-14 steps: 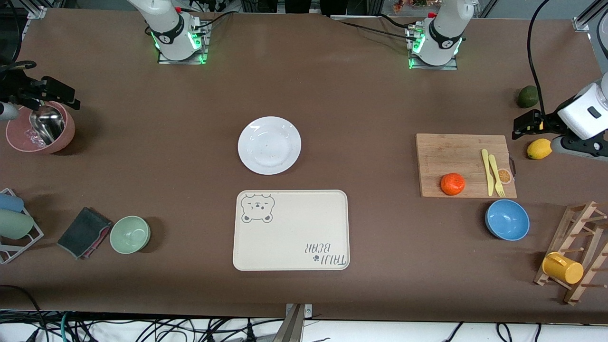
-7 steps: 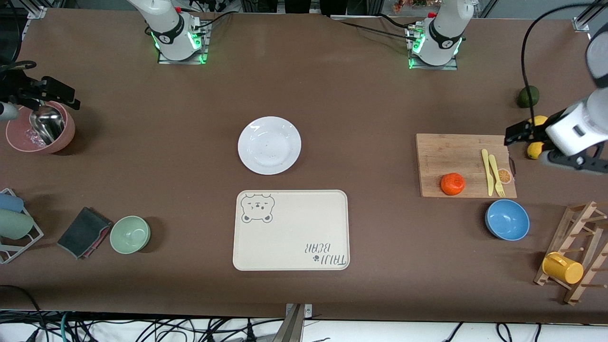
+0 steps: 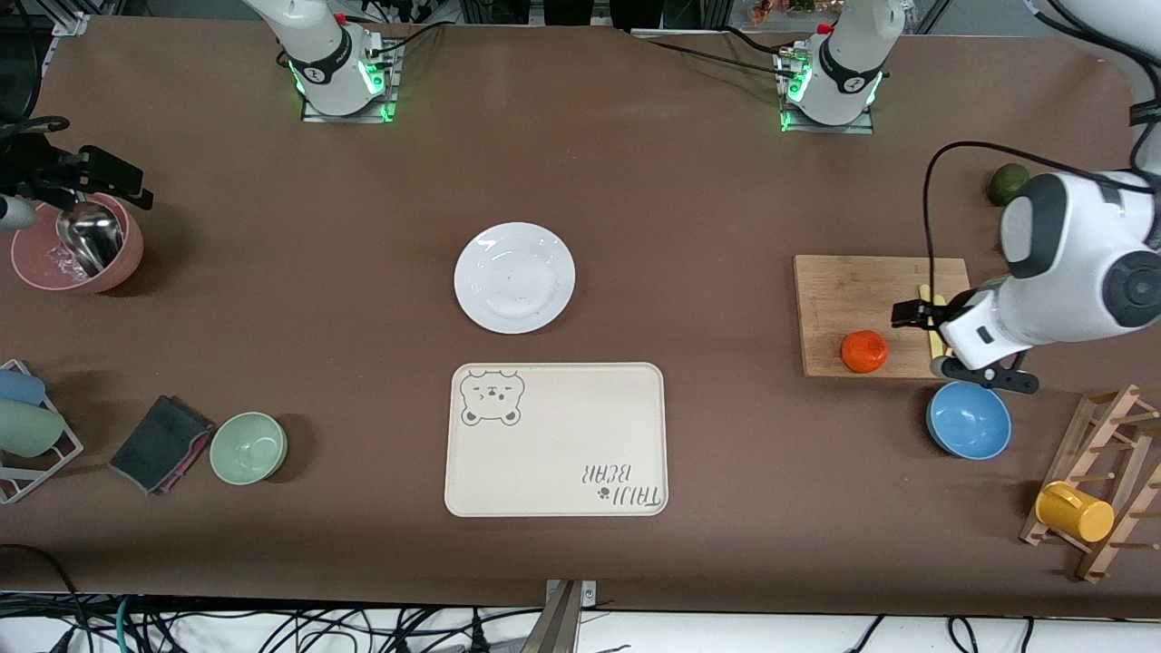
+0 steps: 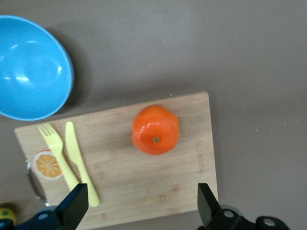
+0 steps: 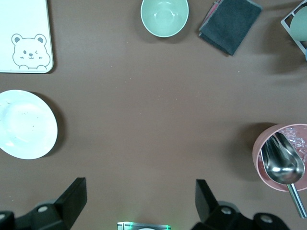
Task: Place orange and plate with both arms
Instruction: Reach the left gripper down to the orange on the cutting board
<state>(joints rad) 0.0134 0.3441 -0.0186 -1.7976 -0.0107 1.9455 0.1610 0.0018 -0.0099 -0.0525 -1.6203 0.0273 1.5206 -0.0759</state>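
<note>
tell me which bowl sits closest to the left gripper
The blue bowl: it lies just beside the cutting board that the left gripper hangs over. The green bowl and pink bowl sit at the right arm's end.

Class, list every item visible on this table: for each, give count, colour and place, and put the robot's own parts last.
orange: 1, orange-red, on the cutting board.
cutting board: 1, wooden, toward the left arm's end.
plate: 1, white, mid-table.
tray: 1, cream, bear print, nearer the camera than the plate.
blue bowl: 1, beside the board.
green bowl: 1, beside the cloth.
cloth: 1, dark, folded.
pink bowl: 1, holding a metal scoop.
knife and fork: 1 each, yellow, on the board.
yellow mug: 1, on the wooden rack.
green fruit: 1, dark.
left gripper: open, over the board.
right gripper: open, waiting above the table.
</note>
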